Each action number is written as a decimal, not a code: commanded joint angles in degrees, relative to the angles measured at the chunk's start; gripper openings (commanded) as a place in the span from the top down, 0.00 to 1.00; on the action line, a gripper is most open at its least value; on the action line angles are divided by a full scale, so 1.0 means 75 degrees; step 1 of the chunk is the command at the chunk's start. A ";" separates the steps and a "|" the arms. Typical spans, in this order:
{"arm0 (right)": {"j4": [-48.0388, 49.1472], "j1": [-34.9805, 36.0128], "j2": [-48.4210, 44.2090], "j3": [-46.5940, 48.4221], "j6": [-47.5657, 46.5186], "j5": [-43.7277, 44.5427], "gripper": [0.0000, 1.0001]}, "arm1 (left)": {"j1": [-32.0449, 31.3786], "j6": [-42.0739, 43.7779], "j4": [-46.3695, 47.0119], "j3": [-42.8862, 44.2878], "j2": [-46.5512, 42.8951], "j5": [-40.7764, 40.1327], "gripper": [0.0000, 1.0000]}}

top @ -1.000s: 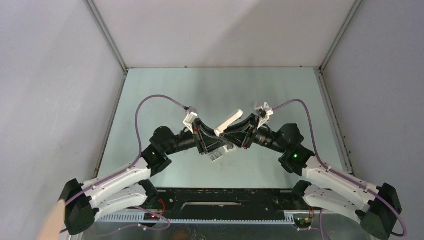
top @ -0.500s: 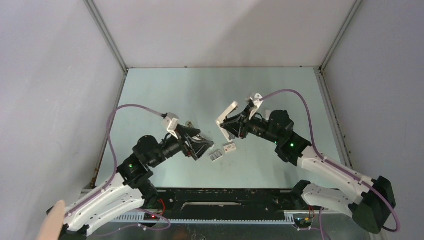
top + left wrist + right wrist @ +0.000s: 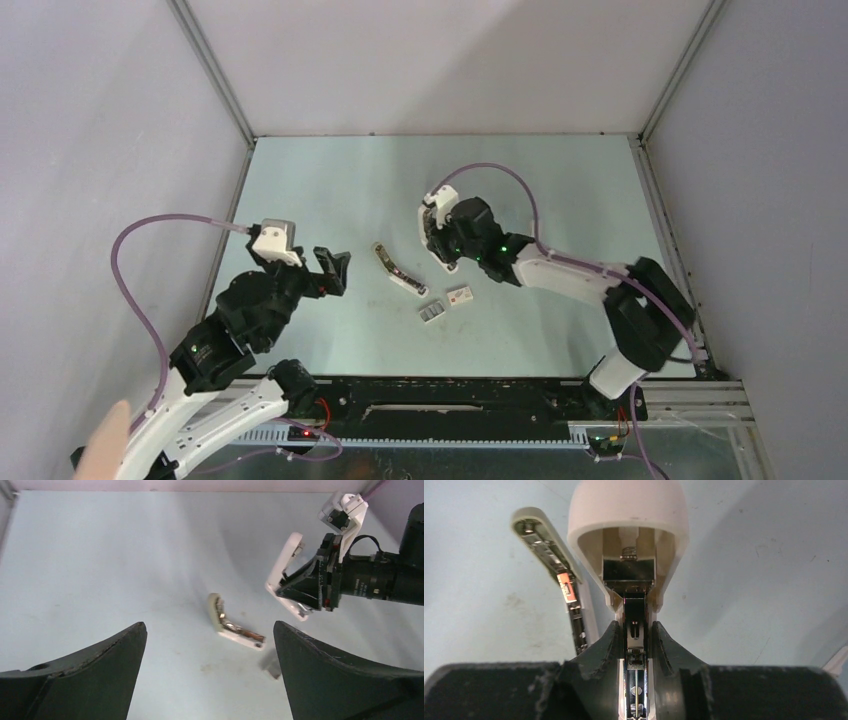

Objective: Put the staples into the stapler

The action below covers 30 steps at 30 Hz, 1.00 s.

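Pinching the opened stapler point(image 3: 628, 540) by its metal channel, the right gripper point(image 3: 636, 630) should hold that channel steady and exposed. Ahead of the left gripper point(image 3: 335, 268), spread wide and empty, the staples point(image 3: 431, 312) lie on the bench point(image 3: 330, 190) near the right gripper; approach them squarely.

I count two arms point(image 3: 570, 275), each trailing one of two purple cables point(image 3: 150, 225) and each ending in one gripper: my left gripper point(image 3: 335, 268) and my right gripper point(image 3: 634, 635), with four fingers point(image 3: 100, 655) in all. There are two staplers, one sitting between my right fingers. The other lies open on the one table point(image 3: 320, 180). Near it are two small white items: one tray point(image 3: 424, 318) of staples point(image 3: 431, 312) and one box sleeve point(image 3: 460, 296) with one red mark. The strips in the tray are too small to count.
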 commanded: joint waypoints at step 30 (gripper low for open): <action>-0.1303 0.0415 0.3331 0.2587 -0.1673 0.0549 0.53 | 0.2429 0.1313 0.0520 -0.1106 -0.0819 0.1375 0.00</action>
